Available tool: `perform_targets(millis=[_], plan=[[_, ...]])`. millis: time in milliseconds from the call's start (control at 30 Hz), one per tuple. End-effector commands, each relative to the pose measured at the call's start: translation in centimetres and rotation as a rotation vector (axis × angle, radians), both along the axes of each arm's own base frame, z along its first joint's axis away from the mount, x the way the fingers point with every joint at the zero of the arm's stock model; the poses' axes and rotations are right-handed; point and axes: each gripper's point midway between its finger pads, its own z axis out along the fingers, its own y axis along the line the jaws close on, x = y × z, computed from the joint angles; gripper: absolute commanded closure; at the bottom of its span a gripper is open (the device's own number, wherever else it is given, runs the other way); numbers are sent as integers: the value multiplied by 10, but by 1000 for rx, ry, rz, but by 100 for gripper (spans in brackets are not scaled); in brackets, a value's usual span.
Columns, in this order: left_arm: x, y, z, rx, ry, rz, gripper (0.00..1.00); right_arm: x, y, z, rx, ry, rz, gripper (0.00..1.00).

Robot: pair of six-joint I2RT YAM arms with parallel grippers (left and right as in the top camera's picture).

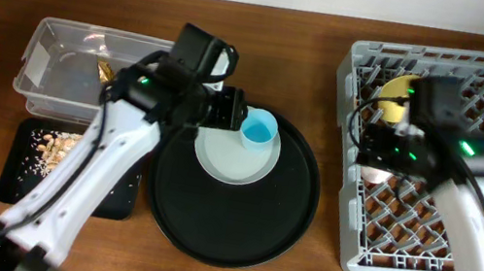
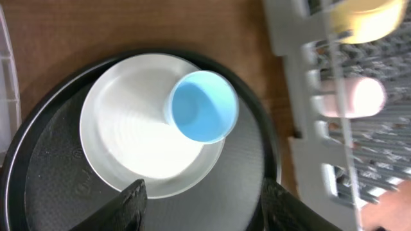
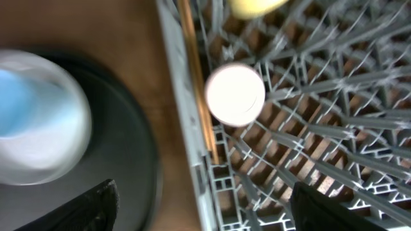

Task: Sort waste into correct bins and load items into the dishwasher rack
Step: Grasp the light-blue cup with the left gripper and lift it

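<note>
Dishwasher rack point(image 1: 351, 260) at the table's right edge, pink cup point(image 3: 235, 94) inside; round black tray point(image 1: 237, 223) mid-table carries the pale plate point(image 2: 128, 135), with the blue cup point(image 2: 202, 106) on its rack-side part. Cup: probably light, rigid, smooth; best pinched across the rim wall. Left gripper point(image 2: 209, 208), spread and empty, hovers just beside it; right gripper point(image 3: 218, 208), spread, empty, over the rack.

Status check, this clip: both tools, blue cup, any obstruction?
Left tool open over plate. Right tool open over rack. Blue cup upright on plate, unobstructed.
</note>
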Motion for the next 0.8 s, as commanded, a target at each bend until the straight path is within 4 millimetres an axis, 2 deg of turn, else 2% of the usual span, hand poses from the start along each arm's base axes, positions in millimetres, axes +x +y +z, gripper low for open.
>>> perform_targets(millis=[0, 100, 167, 300, 400, 467, 500, 567, 767], plan=[[12, 1, -46, 62, 86, 45, 43, -29, 2, 50, 39, -144, 29, 12], [17, -2, -74, 83, 139, 46, 45, -46, 0, 62, 38, -175, 35, 11], [19, -7, -96, 99, 178, 44, 53, -53, 0, 65, 39, -182, 35, 11], [21, -15, -121, 117, 211, 28, 55, -56, -1, 61, 37, -161, 35, 11], [20, -21, -135, 122, 233, 28, 63, -56, -1, 55, 34, -127, 35, 11], [20, -25, -140, 126, 234, 20, 64, -55, -1, 50, 31, -105, 35, 11], [20, -27, -140, 126, 233, 17, 67, -55, 0, 48, 30, -97, 35, 11], [20, -28, -140, 123, 227, 13, 82, -53, 0, 44, 25, -78, 41, 11], [25, -25, -137, 118, 220, 25, 97, -52, 0, 43, 25, -72, 41, 11]])
